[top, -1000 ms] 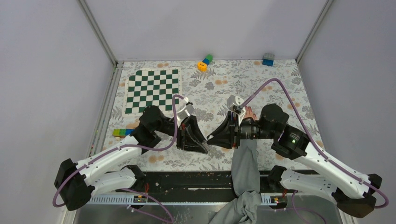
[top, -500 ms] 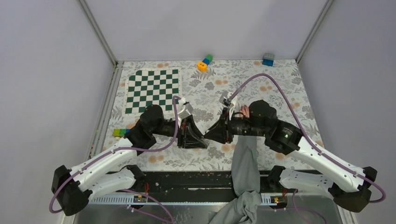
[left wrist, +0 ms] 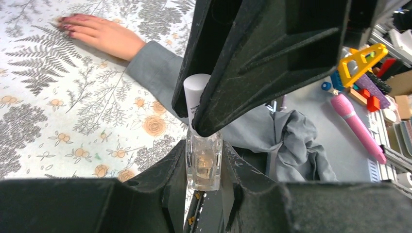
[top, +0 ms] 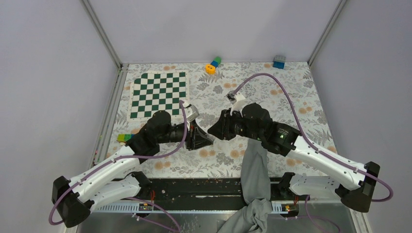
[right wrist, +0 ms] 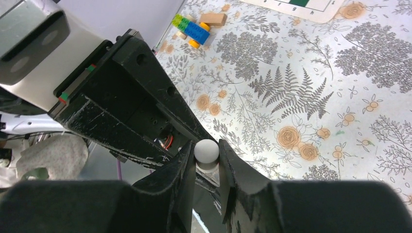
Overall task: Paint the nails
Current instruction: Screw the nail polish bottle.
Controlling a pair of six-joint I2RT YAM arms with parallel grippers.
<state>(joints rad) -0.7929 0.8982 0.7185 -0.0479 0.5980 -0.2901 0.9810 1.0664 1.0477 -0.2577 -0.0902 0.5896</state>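
Observation:
My left gripper (left wrist: 204, 162) is shut on a clear nail polish bottle (left wrist: 205, 158) with a white cap (left wrist: 196, 94), held above the table. My right gripper (right wrist: 206, 156) is shut on that white cap (right wrist: 206, 150), facing the left gripper (right wrist: 131, 111). In the top view the left gripper (top: 200, 138) and right gripper (top: 218, 129) meet tip to tip. The bare hand (left wrist: 104, 35) lies flat on the cloth, with dark-reddish nails (left wrist: 68, 23) and a grey sleeve (left wrist: 160, 68). In the top view only the sleeve (top: 255, 165) shows; my right arm hides the hand.
The table has a floral cloth (top: 291, 92). A green chessboard (top: 158, 94) lies at far left. Toy blocks (top: 213, 64) and a blue block (top: 279, 61) sit at the far edge. Coloured bricks (top: 125, 138) lie at the left edge. Toys lie beyond the table's near edge (left wrist: 357, 128).
Both grippers have moved farther from the bases. The right arm has swung left over the hand, which showed before, and its jaws now sit around the cap.

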